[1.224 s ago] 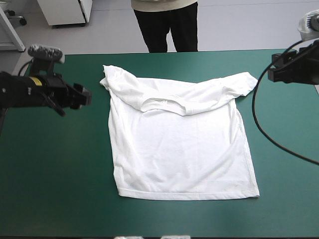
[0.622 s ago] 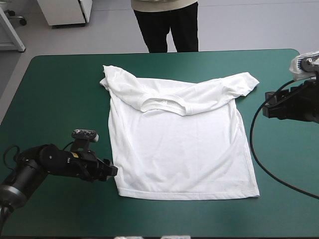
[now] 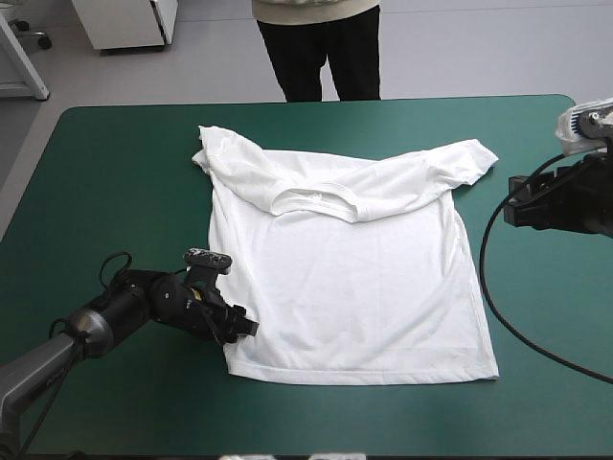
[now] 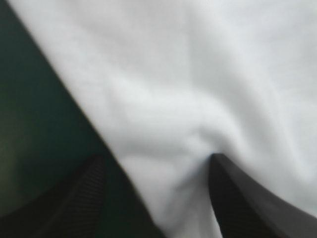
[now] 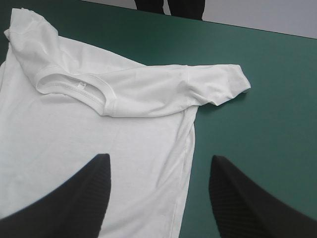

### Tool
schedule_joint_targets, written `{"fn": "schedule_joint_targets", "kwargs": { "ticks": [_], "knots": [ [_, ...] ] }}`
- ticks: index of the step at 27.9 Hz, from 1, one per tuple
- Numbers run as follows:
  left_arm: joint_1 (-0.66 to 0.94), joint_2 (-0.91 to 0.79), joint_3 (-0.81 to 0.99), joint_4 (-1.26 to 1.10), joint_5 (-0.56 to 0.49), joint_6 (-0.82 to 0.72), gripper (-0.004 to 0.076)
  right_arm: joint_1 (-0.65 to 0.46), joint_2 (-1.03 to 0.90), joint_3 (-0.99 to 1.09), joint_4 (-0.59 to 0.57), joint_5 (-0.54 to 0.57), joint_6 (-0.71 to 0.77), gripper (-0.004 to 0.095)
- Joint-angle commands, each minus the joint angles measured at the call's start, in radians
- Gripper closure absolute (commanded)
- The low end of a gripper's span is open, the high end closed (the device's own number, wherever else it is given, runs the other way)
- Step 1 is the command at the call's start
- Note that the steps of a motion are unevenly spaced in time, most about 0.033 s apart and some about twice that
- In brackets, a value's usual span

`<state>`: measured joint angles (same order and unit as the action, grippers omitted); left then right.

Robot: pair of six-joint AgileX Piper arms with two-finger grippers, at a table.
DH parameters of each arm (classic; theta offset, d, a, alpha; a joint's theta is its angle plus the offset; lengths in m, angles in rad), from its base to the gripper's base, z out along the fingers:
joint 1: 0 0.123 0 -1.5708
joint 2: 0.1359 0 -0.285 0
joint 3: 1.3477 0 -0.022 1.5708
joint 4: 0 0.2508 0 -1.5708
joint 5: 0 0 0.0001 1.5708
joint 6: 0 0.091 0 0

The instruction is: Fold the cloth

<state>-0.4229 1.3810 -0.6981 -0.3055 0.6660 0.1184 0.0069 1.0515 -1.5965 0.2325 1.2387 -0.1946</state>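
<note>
The left end effector (image 3: 245, 327) stands wide and low at the near left corner of the T-shirt (image 3: 345, 278). One black finger (image 4: 237, 198) presses on the white cloth, the other is over the teal-green cover (image 3: 115, 172). The right end effector (image 3: 512, 213) is also wide, raised near the right edge of the counter (image 3: 551, 103), apart from the T-shirt. The T-shirt lies spread flat in the middle, collar toward the far edge.

The table (image 3: 316, 100) stands under a teal-green cover (image 3: 105, 172) with rounded far corners. Lying flat on it, about the middle, is the white T-shirt (image 3: 345, 287), front up, collar toward the far edge and hem toward the near one. One sleeve is bunched at the left shoulder; the other reaches out toward the table's right edge
</note>
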Motion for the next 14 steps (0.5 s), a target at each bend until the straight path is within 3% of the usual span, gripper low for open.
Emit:
{"fn": "schedule_joint_targets", "kwargs": {
  "ticks": [1,3,7,8,14],
  "knots": [
    [-0.026,0.063,0.013,-0.068,-0.036,0.005,0.0292,-0.007,-0.014,-0.020,0.007,-0.055,-0.007,0.0384],
    [-0.026,0.070,0.013,-0.059,-0.036,0.005,0.0344,-0.007,-0.014,-0.020,0.008,-0.031,-0.007,0.0403],
    [-0.024,0.071,0.013,-0.012,-0.033,0.005,0.0685,-0.005,-0.004,0.017,-0.005,0.010,-0.011,0.0454],
    [-0.024,0.071,0.013,-0.010,-0.024,0.009,0.0731,-0.005,-0.004,0.040,-0.005,0.010,-0.011,0.0454],
    [-0.024,0.070,0.013,-0.012,-0.037,0.007,0.0733,-0.005,-0.004,0.272,-0.011,0.010,-0.003,0.0453]
  ]
}}
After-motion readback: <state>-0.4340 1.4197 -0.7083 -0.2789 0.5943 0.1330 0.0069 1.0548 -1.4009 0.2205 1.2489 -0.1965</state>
